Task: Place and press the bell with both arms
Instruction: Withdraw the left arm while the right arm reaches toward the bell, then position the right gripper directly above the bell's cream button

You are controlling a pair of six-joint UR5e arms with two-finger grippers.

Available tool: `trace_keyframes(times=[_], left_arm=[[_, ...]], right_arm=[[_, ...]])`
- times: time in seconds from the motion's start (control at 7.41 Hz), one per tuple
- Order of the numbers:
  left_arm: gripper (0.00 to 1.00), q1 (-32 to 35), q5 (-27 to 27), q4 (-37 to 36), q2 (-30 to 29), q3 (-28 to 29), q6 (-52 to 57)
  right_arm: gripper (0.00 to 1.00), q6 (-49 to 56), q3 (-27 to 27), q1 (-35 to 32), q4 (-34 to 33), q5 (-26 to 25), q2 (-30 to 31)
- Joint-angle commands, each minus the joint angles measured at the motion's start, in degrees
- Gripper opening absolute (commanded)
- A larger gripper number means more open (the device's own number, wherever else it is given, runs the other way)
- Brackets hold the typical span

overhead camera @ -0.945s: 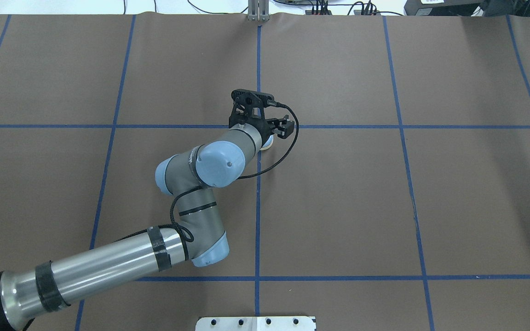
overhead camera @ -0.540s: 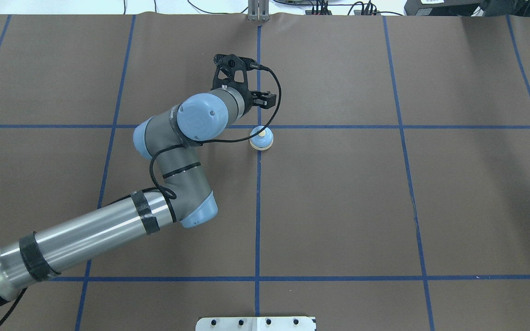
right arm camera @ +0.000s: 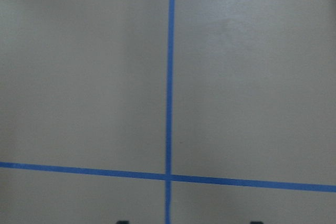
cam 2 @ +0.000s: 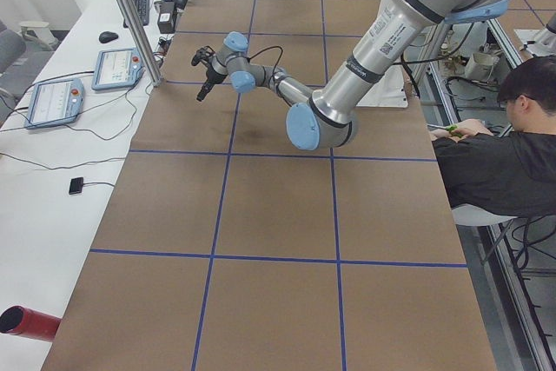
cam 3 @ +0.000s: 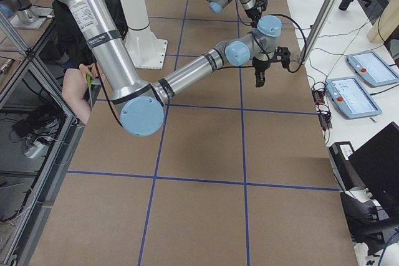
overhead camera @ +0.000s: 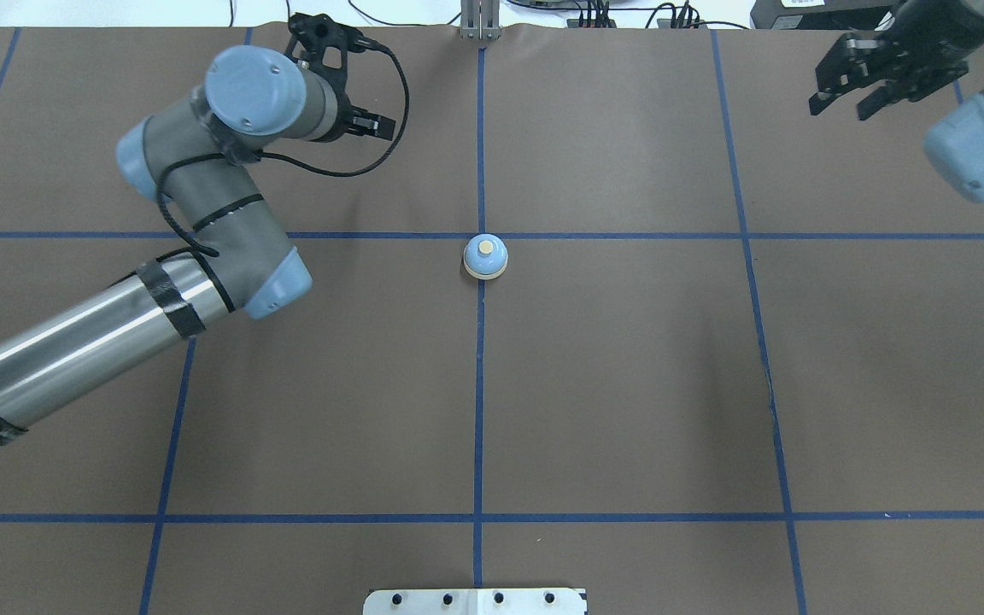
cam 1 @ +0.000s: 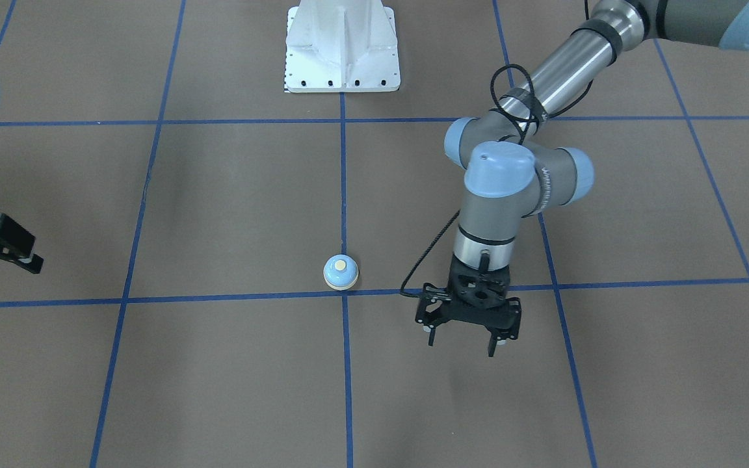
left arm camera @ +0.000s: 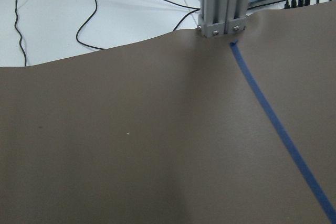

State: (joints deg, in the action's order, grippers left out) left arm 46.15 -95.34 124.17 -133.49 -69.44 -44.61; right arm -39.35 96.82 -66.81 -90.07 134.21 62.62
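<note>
We see the table (overhead camera: 629, 384) under a brown mat gridded with blue tape, and the robot's white pedestal (cam 1: 342, 45) at its near edge. The left arm (overhead camera: 73, 350) stretches in from the robot's left and bends toward the far edge. Of the right arm (overhead camera: 975, 154) we catch only the end, at the far right corner. The left gripper (cam 1: 462, 338) hangs above the mat with its fingers spread and nothing between them. The right gripper (overhead camera: 840, 107) is likewise spread and empty. The bell (overhead camera: 485, 256) stands upright and alone on the centre tape line, just on the robot's side of the cross line. It touches neither gripper. The left gripper is off to its left and farther from the robot. The right gripper is well apart, far to its right.
</note>
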Motion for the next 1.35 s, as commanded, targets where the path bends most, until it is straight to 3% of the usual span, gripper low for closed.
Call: trace_keyframes(times=[0.0, 0.27, 0.54, 0.81, 1.08, 1.22], left_arm=[[1.0, 6.82, -9.65, -0.16, 5.07, -1.92, 7.05], [1.0, 12.27, -17.83, -1.38, 11.99, -4.37, 11.8], [1.0, 16.75, -20.84, -2.0, 20.51, -7.28, 21.09], [0.99, 24.03, -26.28, -8.72, 22.83, -7.9, 31.27], [0.99, 28.62, -26.48, -17.88, 24.94, -11.23, 42.1], [0.99, 30.21, -26.57, -18.96, 25.9, -12.02, 44.49]], right_arm=[[0.0, -8.25, -0.14, 7.62, 0.06, -3.06, -5.9], [0.0, -14.24, -1.88, 14.22, 0.07, -8.59, -10.56], [0.0, -17.93, -8.45, 19.33, 0.33, -13.43, -17.93], [0.0, -19.89, -15.31, 23.11, 0.59, -17.38, -24.44], [0.0, -19.89, -21.55, 25.84, 2.94, -21.24, -28.76], [0.0, -20.93, -24.71, 26.72, 7.06, -21.96, -29.21]])
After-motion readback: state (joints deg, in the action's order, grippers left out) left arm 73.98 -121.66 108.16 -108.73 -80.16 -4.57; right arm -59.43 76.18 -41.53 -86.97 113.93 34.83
